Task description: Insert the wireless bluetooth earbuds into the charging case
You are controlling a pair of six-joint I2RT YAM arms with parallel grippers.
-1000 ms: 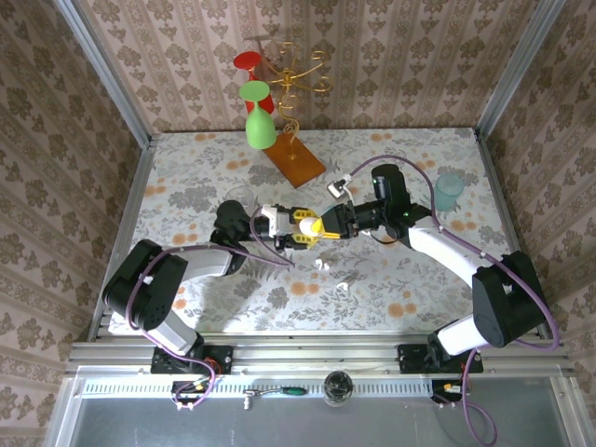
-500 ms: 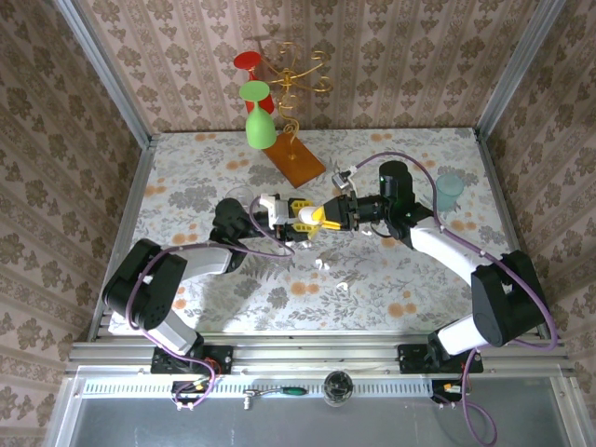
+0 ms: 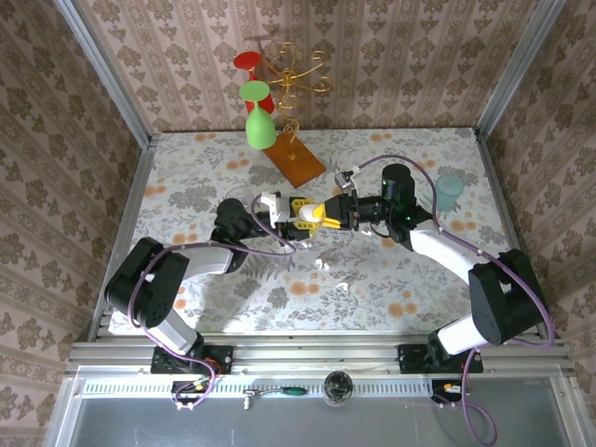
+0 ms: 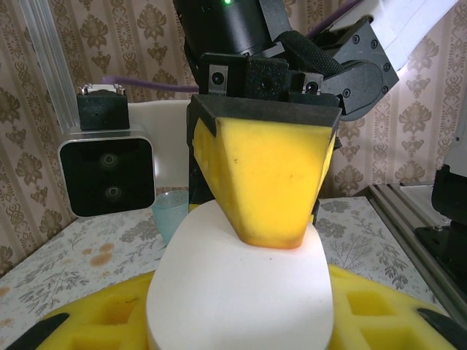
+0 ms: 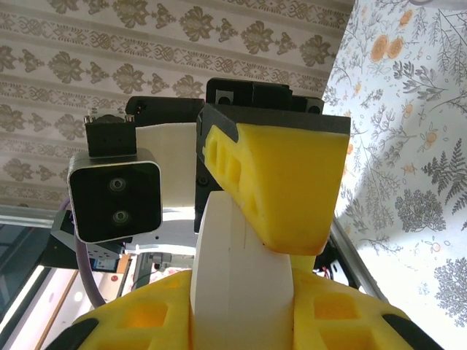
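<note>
The white pebble-shaped charging case (image 4: pixel 233 284) hangs in the air over the middle of the table, and both grippers grip it. My left gripper (image 3: pixel 294 220) reaches in from the left and is shut on the case, whose flat face lies between its yellow fingers (image 4: pixel 379 313). My right gripper (image 3: pixel 324 216) comes from the right and is shut on the same case (image 5: pixel 237 270), its yellow pads (image 5: pixel 146 321) pressing the case's sides. Two tiny white earbuds (image 3: pixel 321 264) (image 3: pixel 343 286) lie on the floral cloth just in front of the grippers.
A wooden-based gold rack (image 3: pixel 296 160) with a green glass (image 3: pixel 260 123) and a red one (image 3: pixel 248 61) stands at the back. A teal cup (image 3: pixel 450 192) sits at the right. A clear glass (image 3: pixel 238 196) stands by the left arm.
My right gripper has edged slightly back with the left one, and its jaws have narrowed onto the case. The left gripper has edged slightly back, still holding.
</note>
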